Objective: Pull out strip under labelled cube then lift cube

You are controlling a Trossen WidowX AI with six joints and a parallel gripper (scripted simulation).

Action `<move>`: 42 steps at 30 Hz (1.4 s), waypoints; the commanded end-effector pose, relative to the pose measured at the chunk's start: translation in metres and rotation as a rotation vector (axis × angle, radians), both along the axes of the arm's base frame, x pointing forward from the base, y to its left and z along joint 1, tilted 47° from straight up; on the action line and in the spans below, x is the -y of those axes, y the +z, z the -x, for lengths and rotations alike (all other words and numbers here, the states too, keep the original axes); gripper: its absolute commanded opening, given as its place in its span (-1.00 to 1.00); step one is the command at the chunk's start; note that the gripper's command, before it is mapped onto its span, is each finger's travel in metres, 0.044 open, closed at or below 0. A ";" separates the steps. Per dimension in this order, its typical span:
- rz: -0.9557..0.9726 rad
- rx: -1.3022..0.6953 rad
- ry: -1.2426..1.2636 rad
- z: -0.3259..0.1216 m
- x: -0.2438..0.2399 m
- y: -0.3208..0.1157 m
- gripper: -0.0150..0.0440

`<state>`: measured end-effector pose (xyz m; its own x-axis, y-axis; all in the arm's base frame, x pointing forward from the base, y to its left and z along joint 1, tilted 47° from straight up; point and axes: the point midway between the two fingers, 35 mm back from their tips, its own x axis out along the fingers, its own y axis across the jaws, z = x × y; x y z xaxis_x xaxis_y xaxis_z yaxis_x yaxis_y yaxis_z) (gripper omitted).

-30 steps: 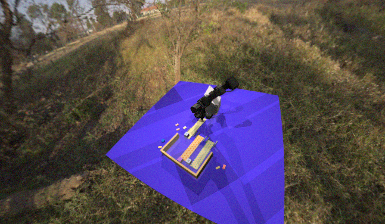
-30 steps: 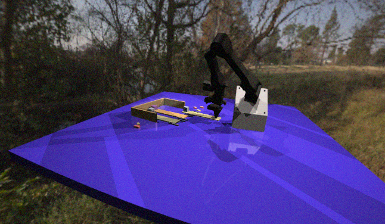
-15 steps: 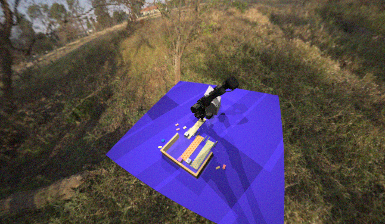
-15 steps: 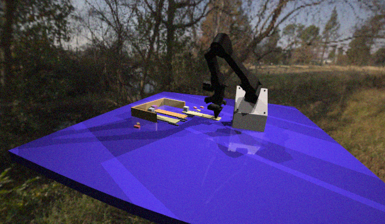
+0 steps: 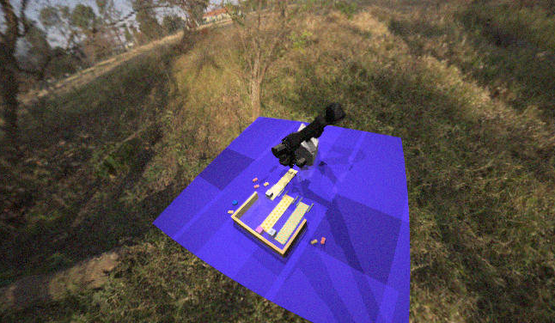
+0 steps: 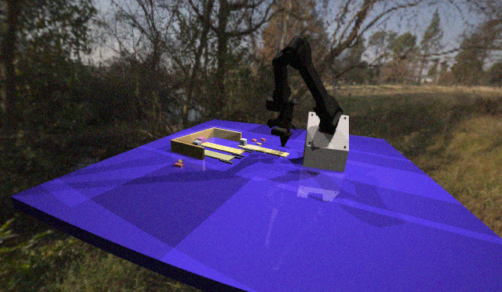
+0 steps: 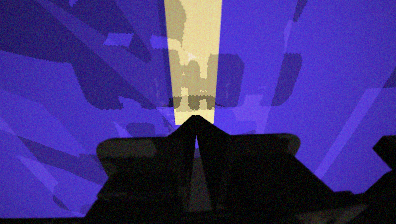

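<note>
From the top, a pale cube (image 5: 269, 193) (image 6: 243, 141) (its label too small to read, though probably the labelled one) sat on the far end of the pulled-out strip (image 5: 283, 182) (image 6: 266, 150) (image 7: 195, 30). In the exterior view, the gripper (image 5: 291, 165) (image 6: 284, 145) (image 7: 195, 119) hung above the strip's near end. In the wrist view, its fingertips were pressed together, pinching nothing.

Worktop (image 5: 360, 172) (image 6: 287, 217): vivid blue, crossed by overlapping darker shadow patches and paler streaks
Pale strip (image 5: 283, 185) (image 6: 264, 150) (image 7: 196, 30): brightly lit in the wrist view, with hard-edged, jagged shadows
Arm (image 5: 306, 134) (image 6: 318, 85): nearly black, little detail
White base (image 6: 326, 155): faint mirrored glare on the surface in front
Trees and grass: soft, dim in the exterior view
Grain: fine speckle throughout
Light source: direction unclear
</note>
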<state>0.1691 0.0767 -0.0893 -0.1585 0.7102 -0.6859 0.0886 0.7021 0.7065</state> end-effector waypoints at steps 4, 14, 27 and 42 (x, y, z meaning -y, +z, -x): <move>-0.002 0.033 0.032 -0.012 0.003 0.001 -0.22; -0.006 0.049 0.046 -0.054 0.004 -0.001 0.67; -0.006 0.052 0.046 -0.107 0.007 -0.005 1.00; -0.005 0.055 0.046 -0.170 0.009 -0.010 1.00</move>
